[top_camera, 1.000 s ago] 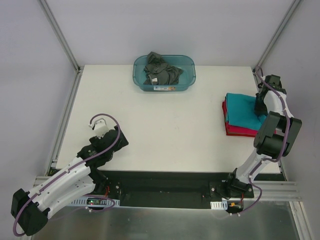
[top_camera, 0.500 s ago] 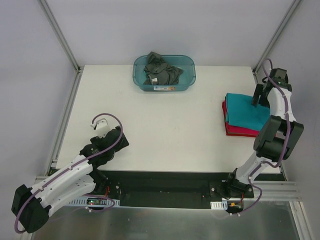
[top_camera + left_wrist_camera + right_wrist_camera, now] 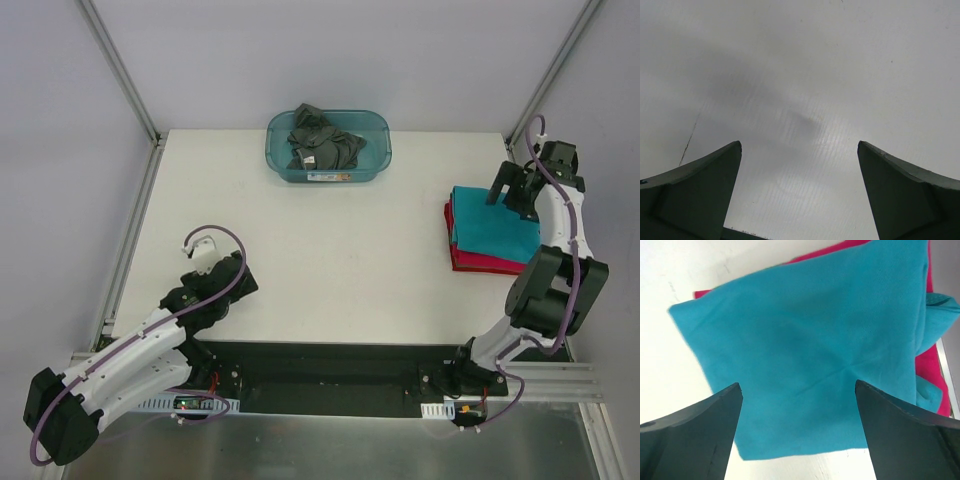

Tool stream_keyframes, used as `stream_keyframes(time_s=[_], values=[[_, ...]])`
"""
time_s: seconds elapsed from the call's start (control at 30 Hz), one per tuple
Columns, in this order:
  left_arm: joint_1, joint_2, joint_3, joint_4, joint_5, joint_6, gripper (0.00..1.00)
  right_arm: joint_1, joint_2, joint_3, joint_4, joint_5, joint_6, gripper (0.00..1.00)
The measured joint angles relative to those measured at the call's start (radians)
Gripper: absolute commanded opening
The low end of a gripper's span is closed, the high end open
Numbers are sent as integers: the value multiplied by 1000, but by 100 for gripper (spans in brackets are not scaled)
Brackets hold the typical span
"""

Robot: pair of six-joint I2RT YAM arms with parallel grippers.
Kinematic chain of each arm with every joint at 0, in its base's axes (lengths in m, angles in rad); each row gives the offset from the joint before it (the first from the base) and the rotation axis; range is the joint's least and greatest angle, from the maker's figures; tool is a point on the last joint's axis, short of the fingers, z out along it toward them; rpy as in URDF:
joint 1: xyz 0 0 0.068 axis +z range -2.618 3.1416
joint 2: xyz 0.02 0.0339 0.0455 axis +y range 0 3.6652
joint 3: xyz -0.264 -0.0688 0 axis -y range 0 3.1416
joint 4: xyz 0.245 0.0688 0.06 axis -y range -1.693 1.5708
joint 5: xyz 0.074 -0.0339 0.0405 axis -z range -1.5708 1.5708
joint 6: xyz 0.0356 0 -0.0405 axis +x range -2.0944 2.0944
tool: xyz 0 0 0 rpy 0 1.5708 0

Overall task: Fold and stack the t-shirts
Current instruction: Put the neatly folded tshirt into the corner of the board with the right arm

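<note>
Teal-blue t-shirt (image 3: 488,222) lies folded flat on top of a crimson t-shirt (image 3: 478,263), and the two make a small stack at the right edge of the white tabletop (image 3: 330,240). Red fabric shows along the stack's near and left edges (whether one red tee or several lie under there cannot be told). In the right wrist view the teal fold is a smooth rectangle with a faint crease across it. One corner is bunched at the side, and red peeks out beyond it.

More dark grey t-shirts (image 3: 322,142) sit crumpled in a heap inside the translucent blue-green tub (image 3: 377,165) at the far middle of the tabletop, well apart from the stack.

The right pincer (image 3: 505,189) hangs over the far part of the teal-blue t-shirt. Its fingers (image 3: 690,430) are spread wide and have hold of nothing, with only the teal fabric showing in the gap between them.

The left pincer (image 3: 198,247) is low over the near left part of the tabletop, far from every shirt. It too is spread wide and grips nothing, and its wrist view shows bare white surface between the two dark fingertips.
</note>
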Motion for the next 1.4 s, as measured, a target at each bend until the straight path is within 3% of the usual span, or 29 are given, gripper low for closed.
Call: stream_keyframes(time_s=[0.47, 0.93, 1.2, 1.4], values=[[0, 60, 39, 1, -1, 8, 99, -45, 177, 65, -19, 208, -22, 96], [7, 116, 63, 1, -1, 18, 99, -72, 301, 76, 14, 217, -42, 96], [7, 131, 75, 0, -1, 21, 99, -71, 267, 79, -6, 183, -47, 96], [13, 127, 85, 1, 19, 25, 99, -3, 80, 77, -54, 166, -47, 96]])
